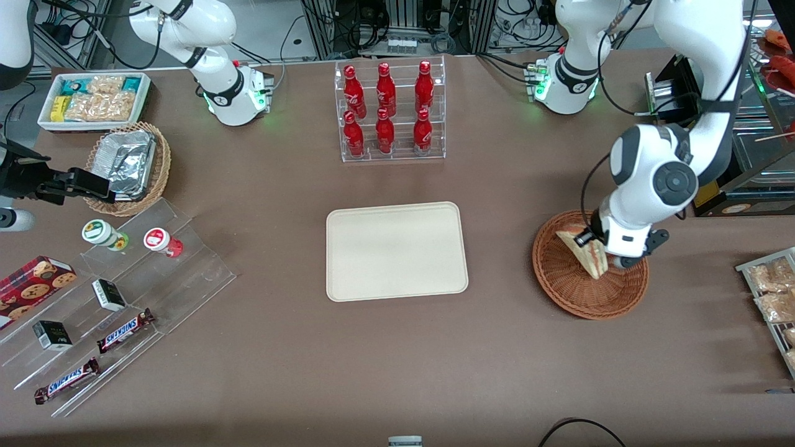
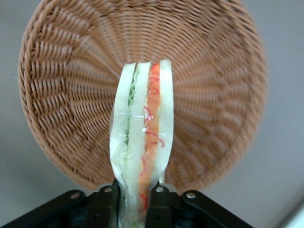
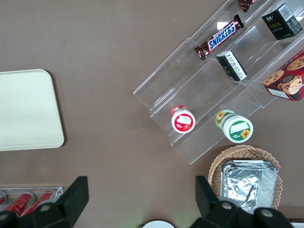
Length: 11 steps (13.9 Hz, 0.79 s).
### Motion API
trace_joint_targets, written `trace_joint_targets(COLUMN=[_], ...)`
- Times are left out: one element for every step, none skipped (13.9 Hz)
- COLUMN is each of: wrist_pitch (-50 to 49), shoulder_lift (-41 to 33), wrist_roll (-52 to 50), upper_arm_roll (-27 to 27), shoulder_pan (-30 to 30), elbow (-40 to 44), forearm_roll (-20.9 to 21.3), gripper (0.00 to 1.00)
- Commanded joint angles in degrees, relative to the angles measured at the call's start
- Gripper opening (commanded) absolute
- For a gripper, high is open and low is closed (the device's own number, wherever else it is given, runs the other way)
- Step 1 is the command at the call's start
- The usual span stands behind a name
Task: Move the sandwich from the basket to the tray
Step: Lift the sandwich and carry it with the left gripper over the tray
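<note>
My left gripper is shut on the sandwich, a pale bread wedge with red and green layers, and holds it just above the reddish-brown wicker basket. In the left wrist view the sandwich stands clamped between the black fingers, and the basket beneath holds nothing else. The cream tray lies flat in the table's middle, well apart from the basket toward the parked arm's end. Two corners of the tray show in the right wrist view.
A clear rack of red bottles stands farther from the front camera than the tray. A wire rack of packaged snacks sits beside the basket at the working arm's end. Acrylic steps with candy bars and a tan foil basket lie toward the parked arm's end.
</note>
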Motion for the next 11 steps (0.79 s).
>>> trace_joint_targets(wrist_pitch=[-5.68, -7.00, -7.45, -7.28, -7.01, -7.19, -7.28, -7.28, -7.45, -7.54, -7.54], shoulder_lift=[-1.09, -0.83, -0.65, -0.48, 0.22, 1.01, 2.15, 3.12, 4.43, 5.67, 7.33], wrist_roll=[0.34, 0.34, 0.43, 0.43, 0.43, 0.43, 0.43, 0.52, 0.52, 0.52, 0.35], upper_arm_roll=[0.40, 0.40, 0.40, 0.40, 0.40, 0.40, 0.40, 0.40, 0.40, 0.40, 0.40], shoulder_pan=[-4.77, -7.05, -8.99, -10.92, -13.03, -14.79, -16.81, -18.74, -20.76, -22.26, -23.84], elbow=[3.88, 5.20, 5.91, 6.09, 6.53, 7.57, 8.54, 9.68, 11.26, 12.84, 14.69], forearm_roll=[0.40, 0.40, 0.40, 0.40, 0.40, 0.40, 0.40, 0.49, 0.57, 0.57, 0.49], gripper=[0.00, 0.00, 0.00, 0.00, 0.00, 0.00, 0.00, 0.00, 0.00, 0.00, 0.00])
